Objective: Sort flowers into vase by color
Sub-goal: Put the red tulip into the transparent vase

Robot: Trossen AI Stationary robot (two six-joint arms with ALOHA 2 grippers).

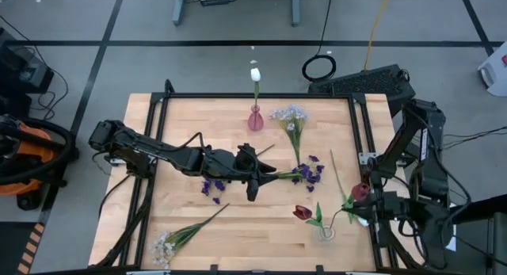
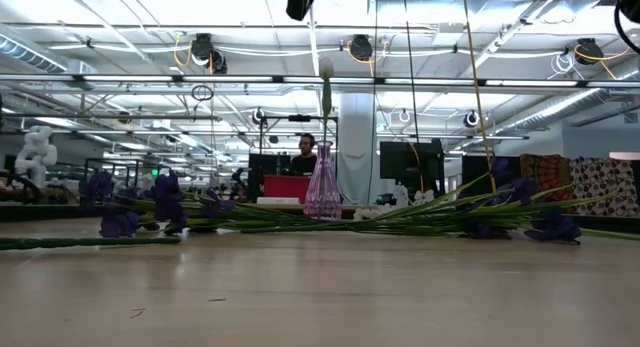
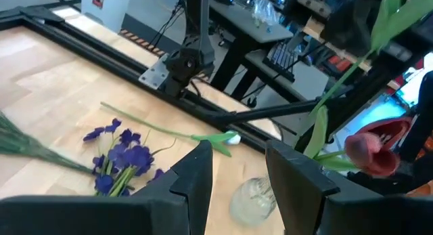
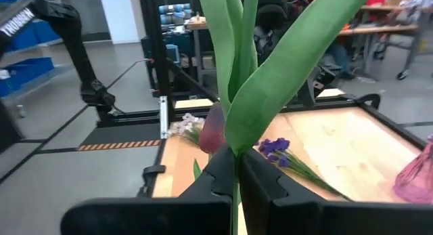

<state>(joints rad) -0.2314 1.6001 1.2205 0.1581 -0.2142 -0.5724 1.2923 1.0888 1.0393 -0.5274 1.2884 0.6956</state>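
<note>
Landmark: the pink vase (image 1: 255,119) stands near the table's (image 1: 198,116) far edge, a white tulip (image 1: 255,74) upright in it.
Clear vase: a small clear glass vase (image 1: 325,231) stands near the table's front right corner, well apart from the pink vase; a dark red tulip (image 1: 303,212) leans out of it.
Right gripper: the right gripper (image 1: 366,202) is just beside the clear vase, toward the table's right edge; its fingers (image 4: 220,174) are pinched tight on the green stem of a second dark red tulip (image 1: 360,191).
Left gripper: the left gripper (image 1: 258,178) is mid-table, in front of the pink vase; its fingers (image 3: 196,171) stand apart with nothing between them.
Purple flowers: one purple spray (image 1: 305,172) lies just right of the left gripper, another purple cluster (image 1: 211,185) just left of it.
White sprays: one tiny-white-blossom spray (image 1: 290,116) lies just right of the pink vase; another white spray (image 1: 168,245) lies at the table's front left, well apart from it.
</note>
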